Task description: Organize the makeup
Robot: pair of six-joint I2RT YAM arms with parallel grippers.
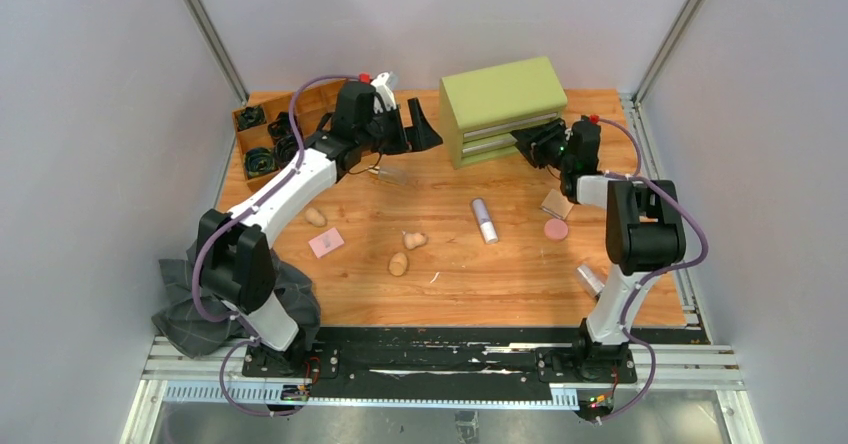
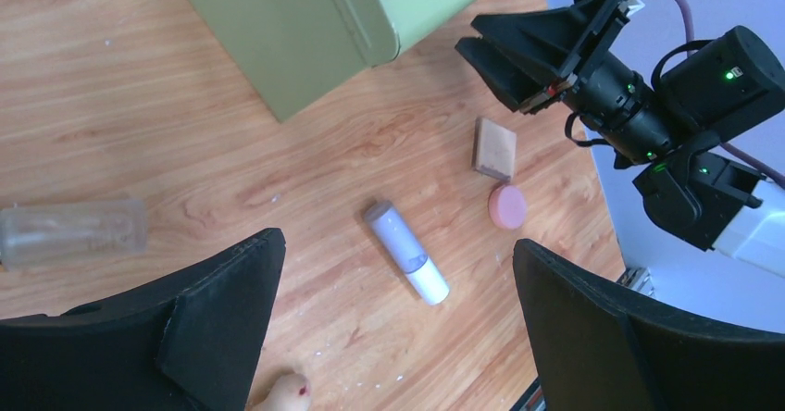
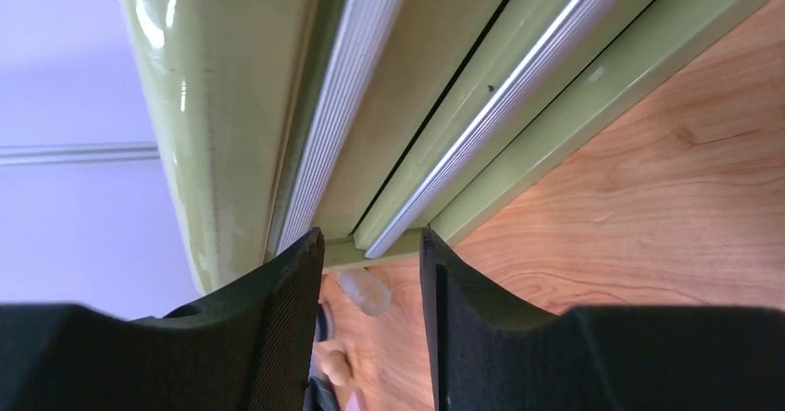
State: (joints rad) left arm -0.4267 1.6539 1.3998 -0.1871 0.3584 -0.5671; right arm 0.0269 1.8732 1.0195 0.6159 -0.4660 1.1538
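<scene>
Makeup loose on a wooden table (image 1: 470, 299) beside a light green metal drawer box (image 1: 500, 94).
Top: silver-white tube (image 1: 484, 220), pink round puff (image 1: 556, 229) and tan square pad (image 1: 556, 203) lie apart in front of the box. Left wrist: left gripper (image 2: 393, 309) spread wide, framing the tube. Right wrist: right gripper (image 3: 370, 286) narrowly parted at the drawer's silver edge; a pinch cannot be told.

Left arm (image 1: 290, 184) stretched from its base to the far middle of the table, left gripper (image 1: 412, 129) pointing right, fingers (image 2: 213, 318) spread wide, nothing between them. Right arm (image 1: 640, 224) folded at the elbow, forearm reaching far and left, right gripper (image 1: 527, 142) level and low. Its fingers (image 3: 278, 328) stand partly apart with a narrow gap, nothing visibly pinched.
</scene>
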